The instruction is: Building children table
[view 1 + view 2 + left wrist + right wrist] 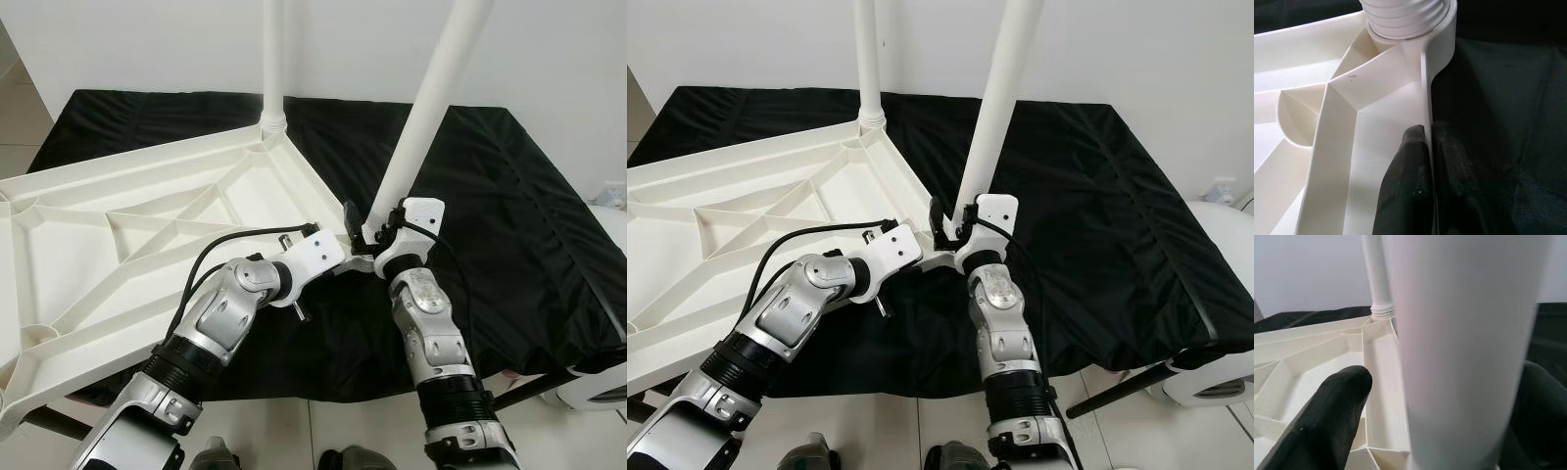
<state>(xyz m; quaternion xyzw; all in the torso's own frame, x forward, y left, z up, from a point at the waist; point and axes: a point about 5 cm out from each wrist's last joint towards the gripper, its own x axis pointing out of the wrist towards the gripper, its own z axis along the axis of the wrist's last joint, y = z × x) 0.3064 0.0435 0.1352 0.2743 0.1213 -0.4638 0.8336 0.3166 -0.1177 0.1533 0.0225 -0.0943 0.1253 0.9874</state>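
- a white plastic tabletop (118, 245) is laid upside down on a black cloth (509, 215) covering a work surface, so its ribbed underside is what gets seen.
- one white leg (273, 59) is already seated upright in the far corner socket of the tabletop; its threaded end is seen sitting in the socket in the right wrist view.
- a second white leg (431, 108) is tilted, its top leaning off to the robot's right and its lower end down at the near corner of the tabletop.
- the right gripper (364, 238) is around the bottom part of that second leg, with a black finger seen on each side of the pole in the right wrist view, but they're open around it, not clamped on it.
- the left gripper (1427, 147) is pinched onto the thin outer rim of the tabletop, one finger inside the wall and one outside over the cloth, nearly closed since the wall is so thin.
- the two grippers are found just beside each other at the same edge of the tabletop, the left one reaching in from the left and the right one from straight below.
- the tilted leg's very tip is hidden behind the right gripper in the head view, but its threaded end is seen at the socket in the left wrist view.
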